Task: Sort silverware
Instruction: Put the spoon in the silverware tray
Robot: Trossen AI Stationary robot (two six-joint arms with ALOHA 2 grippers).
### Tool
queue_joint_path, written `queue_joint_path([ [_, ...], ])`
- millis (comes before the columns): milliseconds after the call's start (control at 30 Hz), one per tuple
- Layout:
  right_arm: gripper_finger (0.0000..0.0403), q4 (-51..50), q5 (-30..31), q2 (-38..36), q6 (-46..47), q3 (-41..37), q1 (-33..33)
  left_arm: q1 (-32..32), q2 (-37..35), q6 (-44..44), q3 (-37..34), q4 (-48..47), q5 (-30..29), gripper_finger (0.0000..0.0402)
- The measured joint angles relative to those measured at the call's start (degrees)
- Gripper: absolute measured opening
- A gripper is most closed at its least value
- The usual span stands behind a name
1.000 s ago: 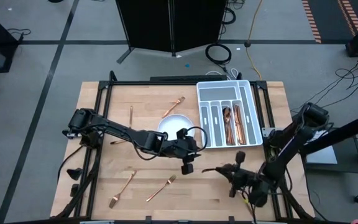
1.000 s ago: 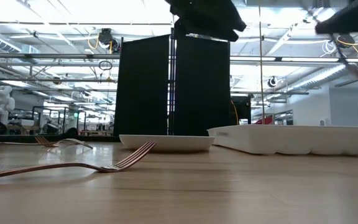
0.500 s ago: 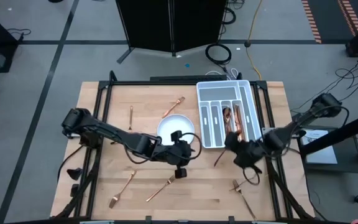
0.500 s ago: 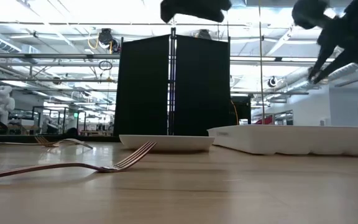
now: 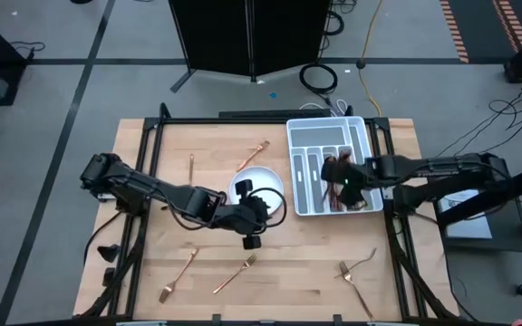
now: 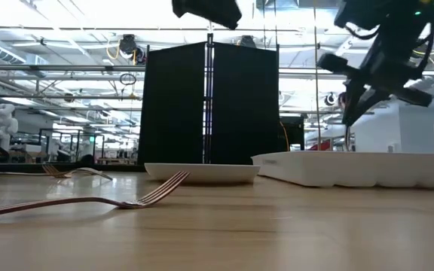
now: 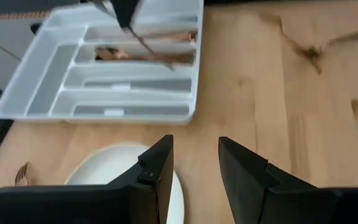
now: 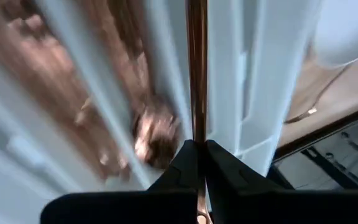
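Note:
My right gripper [image 5: 335,178] hangs over the white divided tray [image 5: 305,136], shut on one slim copper piece of silverware [image 8: 196,74]. Several copper pieces [image 5: 344,172] lie in the tray's right-hand compartments. My left gripper [image 7: 194,167] is open above the table at the near rim of the round white plate [image 5: 263,177], touching nothing. Loose copper pieces lie flat on the wood: a fork [image 5: 239,272] and another piece [image 5: 185,263] near the front, forks [image 5: 356,268] at the front right, a piece [image 5: 190,167] and a fork [image 5: 256,150] beyond the plate. My right gripper pinches the copper piece between its two fingers [image 8: 215,163] on the slim shaft [image 8: 196,134]. The piece runs on straight ahead of the fingers, lifted clear above the tray's compartments. In the low view it hangs down below the gripper [image 6: 347,135].
The tray sits at the table's far right, the plate just left of it. A black panel [image 5: 247,36] stands beyond the far edge. In the low view a fork [image 6: 89,202] lies in the foreground. Bare wood shows between the plate and the near edge.
My right gripper has swung from above the table's near right part toward the far edge until it is over the tray, carrying the copper piece lifted clear. My left gripper has drawn back a little toward the table's left, staying open.

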Motion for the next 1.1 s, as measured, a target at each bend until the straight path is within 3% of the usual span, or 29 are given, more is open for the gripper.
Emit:
queue_joint_path([
  [233, 0.0, -11.0, 3.3, 4.0, -7.9, 8.0, -7.5, -0.1, 0.0, -1.0, 0.0, -2.4, -0.2, 0.0123],
  [333, 0.0, -14.1, -2.1, 6.7, -7.7, 9.7, -8.3, 0.3, 0.0, 0.2, 0.0, -2.1, -0.5, 0.0123],
  [433, 0.0, -17.3, -3.3, 10.3, -9.1, 9.6, -8.3, 1.0, 0.0, 0.4, 0.0, -2.0, -0.6, 0.0123],
  [833, 0.0, -13.8, -7.4, 20.0, -14.4, 9.6, -8.3, 1.5, 0.0, 2.2, 0.0, -1.9, -0.7, 0.0123],
  [967, 0.0005, -13.4, -12.1, 22.6, -12.9, 9.6, -8.2, 1.4, 0.0, 2.3, 0.0, -2.4, -0.2, 0.0123],
  [1100, 0.0029, -10.8, -12.2, 24.8, -9.6, 9.6, -8.3, 1.5, 0.0, 3.1, 0.0, -2.9, 0.2, 0.0123],
])
